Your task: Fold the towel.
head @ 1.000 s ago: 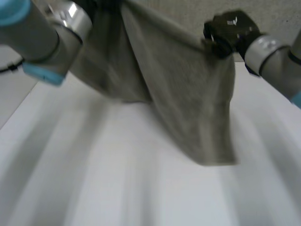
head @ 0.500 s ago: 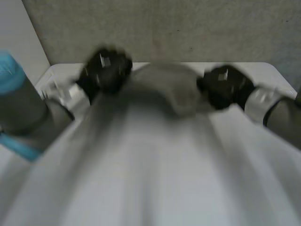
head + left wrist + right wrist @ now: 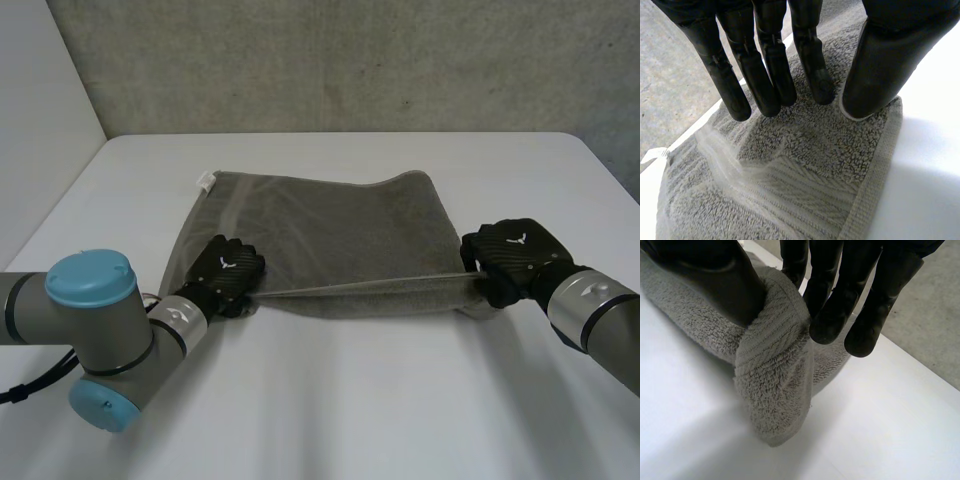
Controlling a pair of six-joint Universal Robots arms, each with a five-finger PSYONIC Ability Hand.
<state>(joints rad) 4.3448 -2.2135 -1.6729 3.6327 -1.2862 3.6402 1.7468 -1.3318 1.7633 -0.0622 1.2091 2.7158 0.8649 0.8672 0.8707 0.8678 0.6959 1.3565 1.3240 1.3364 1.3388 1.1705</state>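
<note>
Grey arms (image 3: 35,312), lt-blue caps (image 3: 90,283), black left hand (image 3: 226,270) & right hand (image 3: 512,255) w/ white logos.

A lab: white table (image 3: 350,400) against bare grey wall (image 3: 350,60).

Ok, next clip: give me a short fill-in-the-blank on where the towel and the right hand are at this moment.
1. The grey towel lies on the white ____.
2. The right hand pinches the towel's near ____ corner.
3. The small white tag sits at the towel's far ____ corner.
Missing words: table; right; left.
</note>
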